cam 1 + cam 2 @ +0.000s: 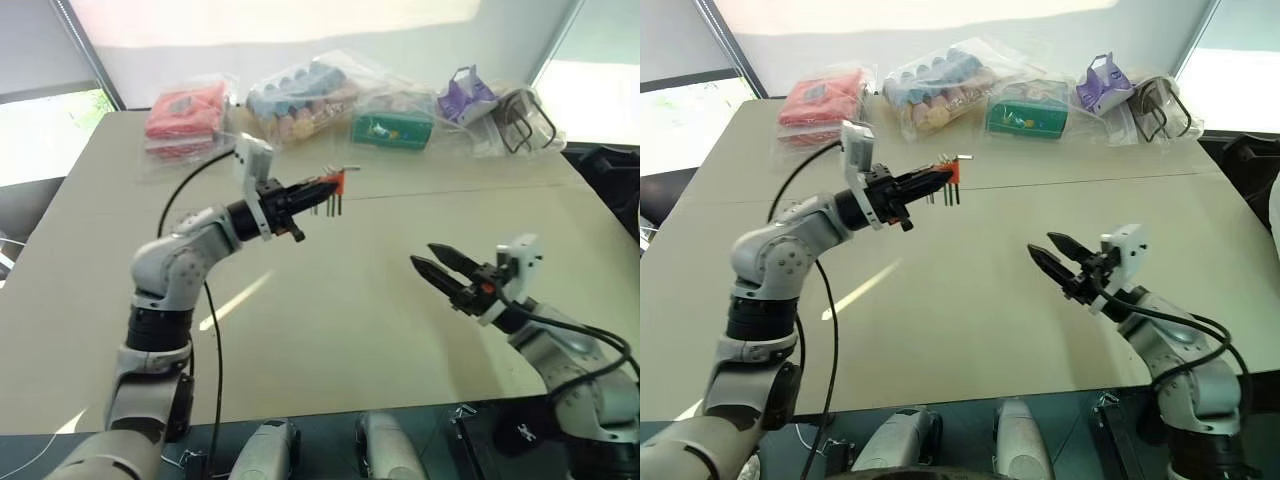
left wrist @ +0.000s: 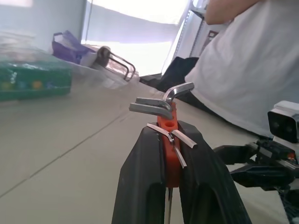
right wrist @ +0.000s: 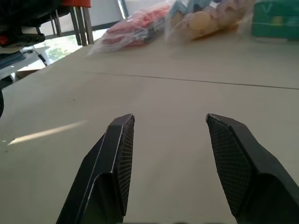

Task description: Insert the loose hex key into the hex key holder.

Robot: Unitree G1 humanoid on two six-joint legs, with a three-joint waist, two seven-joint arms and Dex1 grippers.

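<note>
While the holder (image 2: 169, 140) is clamped between the left gripper's (image 1: 318, 188) fingers and held up above the table (image 1: 330, 310), several keys stick out of it. The right gripper (image 1: 1052, 255) hangs low over the table near its right side, well apart from the holder, with its fingers spread and nothing between them. The loose key cannot be told from the keys in the block; one bent key (image 2: 180, 89) at the top may be it. By that reading, insertion is judged done or nearly done. Next, a check that the key is fully seated is called for, then the holder can be set down.
</note>
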